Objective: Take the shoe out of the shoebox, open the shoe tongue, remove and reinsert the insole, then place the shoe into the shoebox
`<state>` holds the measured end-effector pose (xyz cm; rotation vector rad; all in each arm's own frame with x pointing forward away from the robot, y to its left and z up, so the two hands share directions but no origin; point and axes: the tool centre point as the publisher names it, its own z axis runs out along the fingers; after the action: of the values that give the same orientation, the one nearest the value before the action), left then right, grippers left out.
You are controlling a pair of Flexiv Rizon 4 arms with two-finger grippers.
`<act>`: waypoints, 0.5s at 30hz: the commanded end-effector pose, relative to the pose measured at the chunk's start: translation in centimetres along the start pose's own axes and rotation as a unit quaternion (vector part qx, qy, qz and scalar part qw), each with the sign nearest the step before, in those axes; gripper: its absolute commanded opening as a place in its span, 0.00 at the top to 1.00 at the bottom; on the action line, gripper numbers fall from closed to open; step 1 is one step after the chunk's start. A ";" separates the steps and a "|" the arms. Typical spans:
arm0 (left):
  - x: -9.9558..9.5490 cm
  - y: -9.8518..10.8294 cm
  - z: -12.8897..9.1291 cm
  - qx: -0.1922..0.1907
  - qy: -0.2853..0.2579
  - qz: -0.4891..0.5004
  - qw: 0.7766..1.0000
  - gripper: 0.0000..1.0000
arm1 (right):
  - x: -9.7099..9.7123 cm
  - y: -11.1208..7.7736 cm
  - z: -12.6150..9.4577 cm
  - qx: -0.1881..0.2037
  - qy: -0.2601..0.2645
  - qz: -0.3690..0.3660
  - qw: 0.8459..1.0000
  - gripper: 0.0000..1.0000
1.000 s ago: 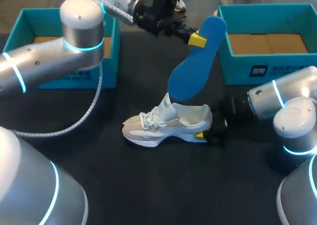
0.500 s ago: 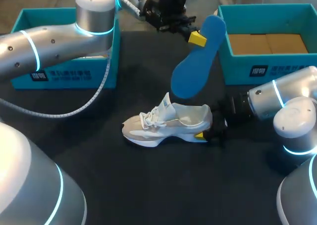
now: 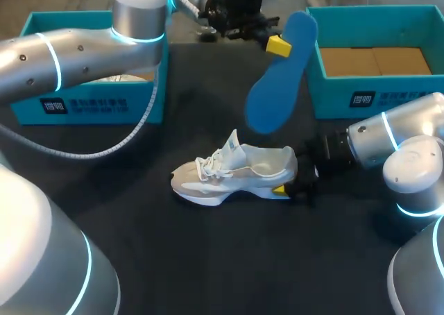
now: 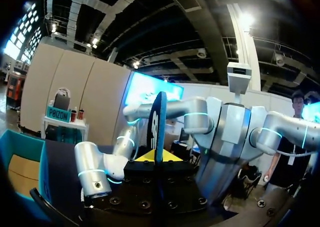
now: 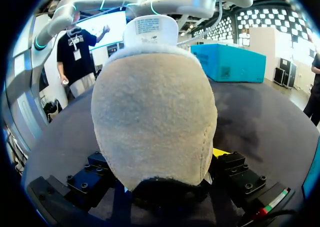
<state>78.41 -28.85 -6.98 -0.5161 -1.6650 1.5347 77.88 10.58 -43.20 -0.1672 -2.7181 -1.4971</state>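
1. The insole's out. The left gripper [image 3: 278, 46] pinches the blue insole [image 3: 276, 86] by one end and holds it in the air above the shoe [image 3: 232, 175], clear of it.
2. The shoe sits upright on the black table [image 3: 208, 259], with the right gripper [image 3: 290, 187] clamped on its heel.
3. I'd say we're at the turn from removing to reinserting. The next move needs the insole fed toe-first into the opening, with the tongue kept out of the way.
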 end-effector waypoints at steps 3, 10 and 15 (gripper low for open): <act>3.3 -0.9 1.1 0.046 -0.078 -0.008 0.996 1.00 | 0.1 -0.7 1.2 0.001 0.000 0.000 1.000 1.00; 5.8 -1.9 1.7 0.088 -0.111 -0.043 0.989 1.00 | 0.1 -0.7 1.2 0.001 0.000 0.000 1.000 1.00; 7.6 -2.5 2.2 0.091 -0.123 -0.080 0.985 1.00 | 0.1 -0.7 1.2 0.001 0.000 0.000 1.000 1.00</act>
<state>74.11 -26.03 -3.16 -0.2574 -1.5456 1.6063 77.88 10.58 -43.20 -0.1672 -2.7181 -1.4970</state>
